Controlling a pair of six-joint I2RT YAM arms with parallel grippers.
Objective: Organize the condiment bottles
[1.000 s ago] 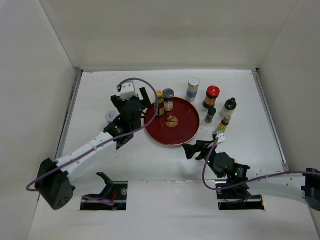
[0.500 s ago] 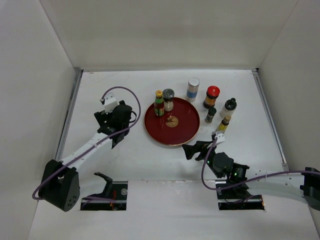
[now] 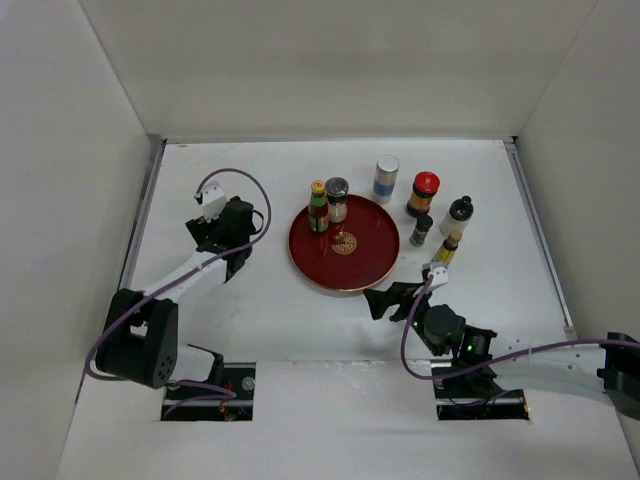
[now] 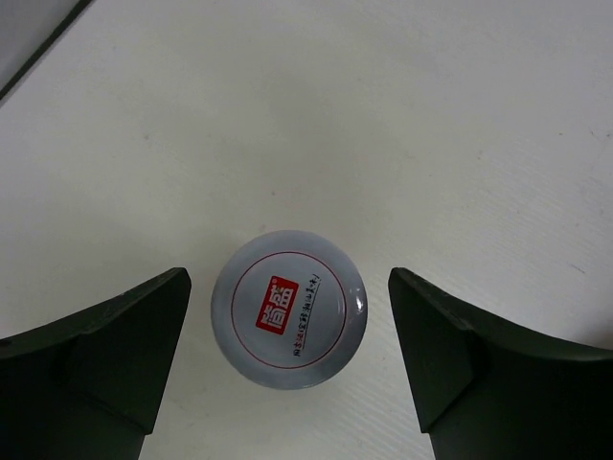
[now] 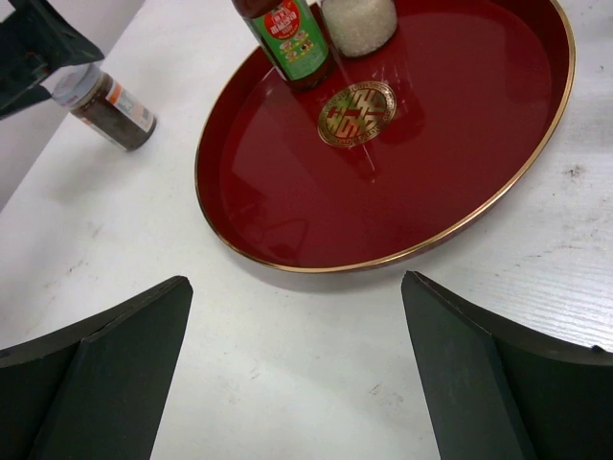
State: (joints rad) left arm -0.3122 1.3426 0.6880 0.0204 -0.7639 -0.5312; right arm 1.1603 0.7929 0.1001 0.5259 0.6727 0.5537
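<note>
Left fingers (image 4: 115,355) moved off red tray (image 3: 372,255), now straddling white-capped jar (image 4: 287,321)

— Clearance, left?
— My left pincer (image 4: 287,287) straddles the white-lidded jar (image 4: 287,321): a gap on either side, bare table (image 4: 383,115) beyond.
— Right?
— My right pincer (image 5: 295,280) faces the red tray (image 5: 460,144). Near half free; sauce bottle (image 5: 287,34) and clear jar (image 5: 359,24) block the far rim.

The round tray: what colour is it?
Deep red tray with a gold rim and central gold emblem, clearest in the right wrist view.
</note>
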